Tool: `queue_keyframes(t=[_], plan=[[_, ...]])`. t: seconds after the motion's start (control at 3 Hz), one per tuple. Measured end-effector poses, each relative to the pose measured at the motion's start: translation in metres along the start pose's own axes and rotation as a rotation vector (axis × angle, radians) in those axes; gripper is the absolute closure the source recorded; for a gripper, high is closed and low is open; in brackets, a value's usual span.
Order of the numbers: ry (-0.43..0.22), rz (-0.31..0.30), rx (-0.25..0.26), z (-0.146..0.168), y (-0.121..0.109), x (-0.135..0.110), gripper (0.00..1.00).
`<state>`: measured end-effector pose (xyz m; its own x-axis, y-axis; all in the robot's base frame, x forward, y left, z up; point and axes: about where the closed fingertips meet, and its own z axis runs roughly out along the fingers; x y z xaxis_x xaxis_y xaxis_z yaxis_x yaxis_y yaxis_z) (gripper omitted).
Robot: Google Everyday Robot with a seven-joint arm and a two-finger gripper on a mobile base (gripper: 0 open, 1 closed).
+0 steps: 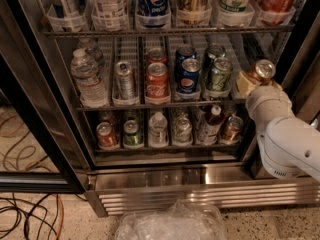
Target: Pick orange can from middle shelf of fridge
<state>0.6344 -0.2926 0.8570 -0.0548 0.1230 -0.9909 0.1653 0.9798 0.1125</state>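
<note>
Cables [25, 219]: loose on the floor at 8 o'clock, outside the fridge [200, 181].
Middle shelf [130, 105]: wire rack across the centre, its lanes running front to back.
Water bottle [89, 76]: upright in the leftmost lane, at 9 o'clock.
Silver can [125, 79]: next lane, just beside the bottle.
Coca-Cola can [157, 81]: front of the centre lane, another can behind it.
Pepsi can [189, 81]: just right of centre, front of its lane.
Green-and-silver can [219, 76]: next lane to the right, at 2 o'clock from centre.
Plastic bag [170, 224]: crumpled on the floor at 6 o'clock.
Orange can [263, 70]: at 3 o'clock, at the shelf's right end in the last lane, tilted, silver top showing.
Claw [257, 80]: closed around the orange can; a pale finger [243, 84] presses its left side, the other is hidden.
Arm [287, 139]: white, rising from 4 o'clock to the claw.
</note>
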Motion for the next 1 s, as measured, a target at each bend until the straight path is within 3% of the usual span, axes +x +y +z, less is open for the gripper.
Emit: queue_keyframes(t=[0.33,0.67,1.0], plan=[[-0.011,-0.001,-0.02,-0.006,0.004,-0.007,1.0],[-0.045,-0.007,-0.094,-0.029,0.016,-0.031,1.0],[-0.121,0.013,-0.216,-0.073,0.031,-0.087,1.0]])
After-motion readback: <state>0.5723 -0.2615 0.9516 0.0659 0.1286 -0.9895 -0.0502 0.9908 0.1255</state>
